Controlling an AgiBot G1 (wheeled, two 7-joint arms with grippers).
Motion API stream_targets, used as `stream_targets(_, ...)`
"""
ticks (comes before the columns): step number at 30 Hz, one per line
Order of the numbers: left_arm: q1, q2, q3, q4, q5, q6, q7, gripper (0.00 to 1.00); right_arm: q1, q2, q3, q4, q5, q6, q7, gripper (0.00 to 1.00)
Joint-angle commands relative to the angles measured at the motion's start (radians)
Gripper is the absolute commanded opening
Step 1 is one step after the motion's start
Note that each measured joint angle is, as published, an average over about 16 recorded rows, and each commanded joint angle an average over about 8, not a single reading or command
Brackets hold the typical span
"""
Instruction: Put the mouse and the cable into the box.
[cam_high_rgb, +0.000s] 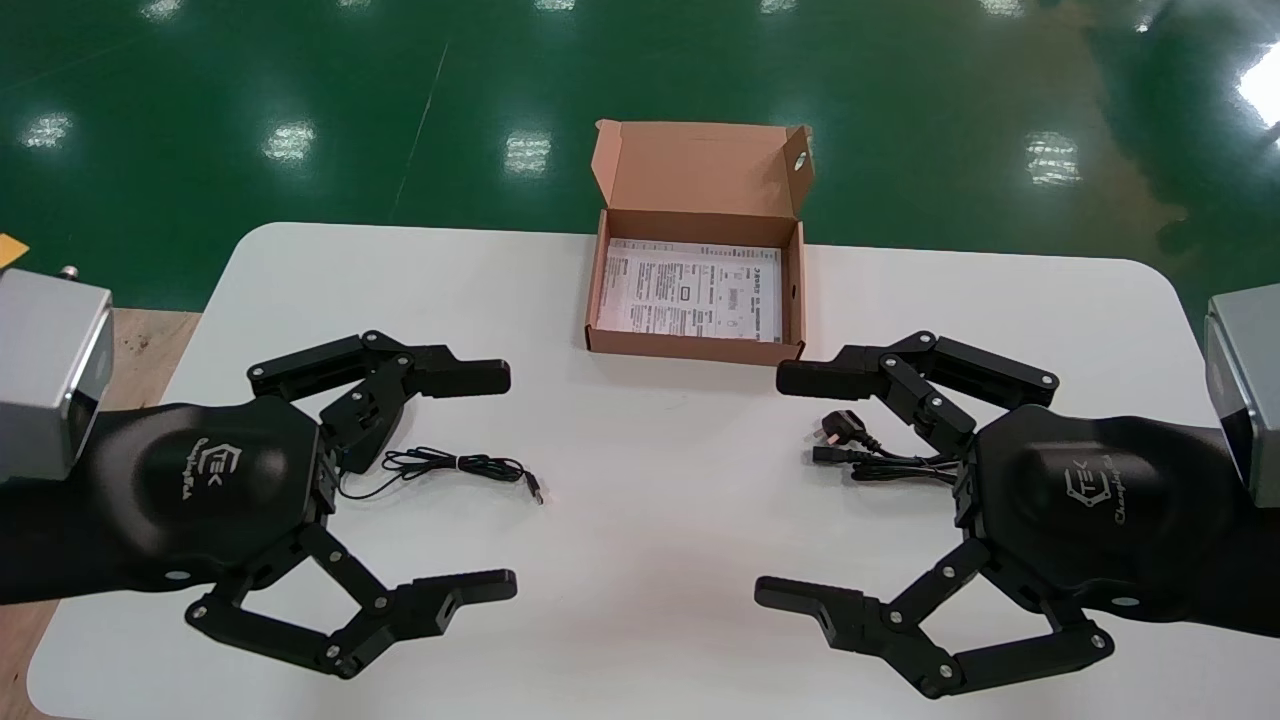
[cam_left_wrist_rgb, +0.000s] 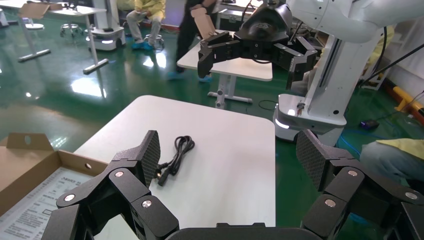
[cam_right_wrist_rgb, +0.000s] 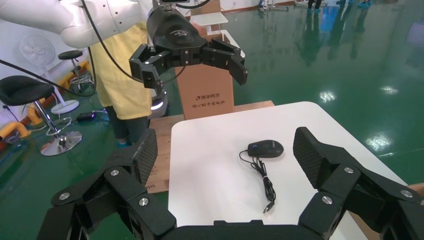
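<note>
An open brown cardboard box (cam_high_rgb: 692, 347) stands at the table's far middle, lid up, with a printed sheet (cam_high_rgb: 690, 290) lying inside; its corner also shows in the left wrist view (cam_left_wrist_rgb: 35, 165). The black mouse (cam_right_wrist_rgb: 265, 148) lies under my left hand and is partly hidden in the head view, where its edge shows and its thin cord (cam_high_rgb: 455, 464) trails toward the centre. A black power cable (cam_high_rgb: 868, 456) (cam_left_wrist_rgb: 175, 151) lies coiled, partly under my right hand. My left gripper (cam_high_rgb: 490, 480) (cam_left_wrist_rgb: 230, 155) and right gripper (cam_high_rgb: 790, 487) (cam_right_wrist_rgb: 227, 152) hover wide open and hold nothing.
The white table (cam_high_rgb: 650, 540) has rounded corners and green floor beyond its far edge. A wooden pallet (cam_high_rgb: 140, 350) lies off its left side. A person (cam_right_wrist_rgb: 120, 85), stools and a carton (cam_right_wrist_rgb: 207, 92) stand behind.
</note>
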Motion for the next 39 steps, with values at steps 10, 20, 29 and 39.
stream_targets(10,-0.185,0.051,0.163,0.079,0.227,0.074,0.003,1.0,0.099,0.013,-0.039,-0.171,-0.202,-0.048,-0.21,1.0)
stream_targets(20,-0.421,0.17,0.34,0.411,0.516,0.06,0.189,1.0,0.289,-0.011,-0.202,-0.428,-0.498,-0.088,-0.575,1.0)
stream_targets(29,-0.538,0.297,0.42,0.757,0.653,0.03,0.408,1.0,0.409,-0.077,-0.32,-0.664,-0.637,-0.081,-0.783,1.0)
stream_targets(39,-0.617,0.416,0.471,1.018,0.744,-0.027,0.612,1.0,0.515,-0.193,-0.39,-0.922,-0.735,-0.016,-0.943,1.0)
